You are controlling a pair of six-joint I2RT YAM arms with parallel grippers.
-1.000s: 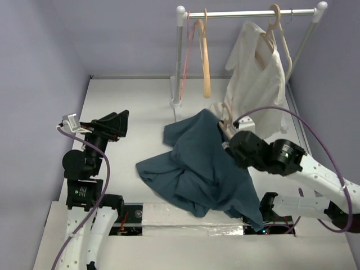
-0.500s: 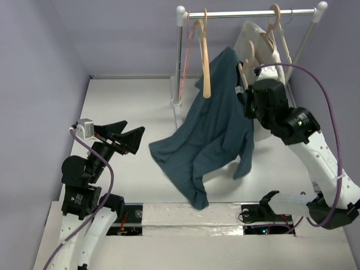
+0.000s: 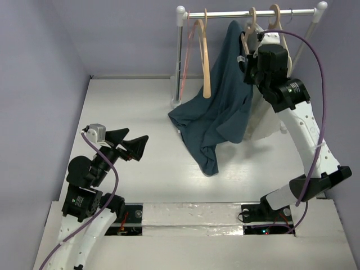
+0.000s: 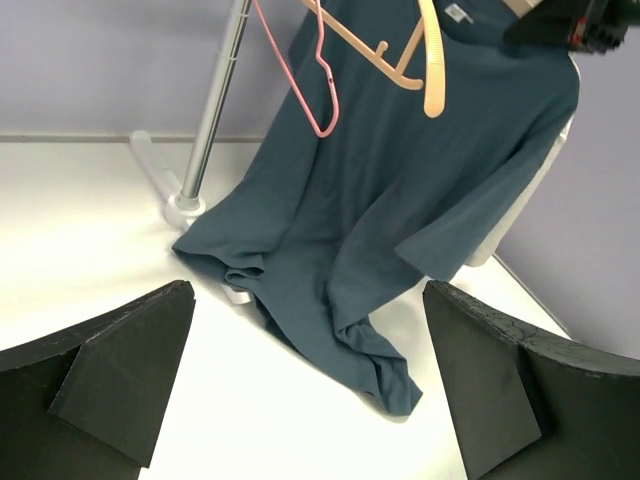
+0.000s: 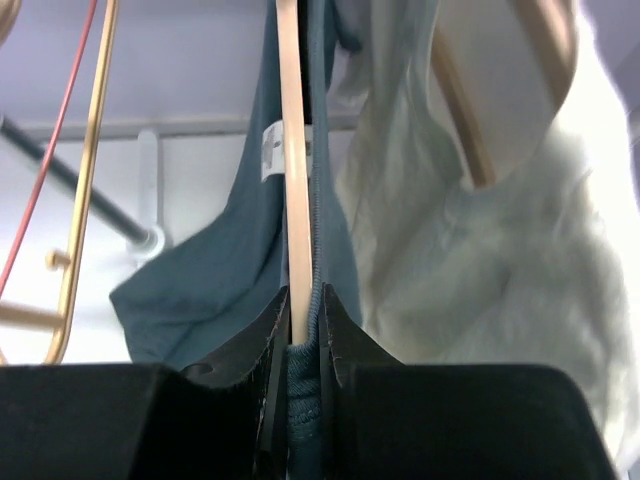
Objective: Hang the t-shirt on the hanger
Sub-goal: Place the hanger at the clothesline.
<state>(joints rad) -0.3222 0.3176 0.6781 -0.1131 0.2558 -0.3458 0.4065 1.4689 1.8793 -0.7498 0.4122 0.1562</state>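
Observation:
The dark teal t-shirt (image 3: 222, 101) hangs from the pale tan hanger (image 3: 251, 22), whose hook is up at the rack's rail. The shirt's lower end trails on the white table. My right gripper (image 3: 246, 53) is raised beside the rail, shut on the hanger's thin edge (image 5: 291, 200) together with the t-shirt's ribbed collar (image 5: 320, 300). The right wrist view shows the pale label (image 5: 270, 150) inside the neck. My left gripper (image 3: 130, 143) stands wide open and high over the table's left side, well apart from the t-shirt (image 4: 400, 180), with nothing between its fingers (image 4: 120, 370).
A rail rack (image 3: 179, 56) stands at the back. A yellow-orange hanger (image 3: 205, 62) and a thin pink hanger (image 4: 320, 95) hang at its left end. A cream-white garment (image 3: 267, 118) hangs on its own hanger right of the t-shirt. Purple walls enclose the table.
My right arm has swung up from the table to the rail, carrying hanger and t-shirt, so the shirt now hangs. My left gripper has opened wide and shifted slightly right.

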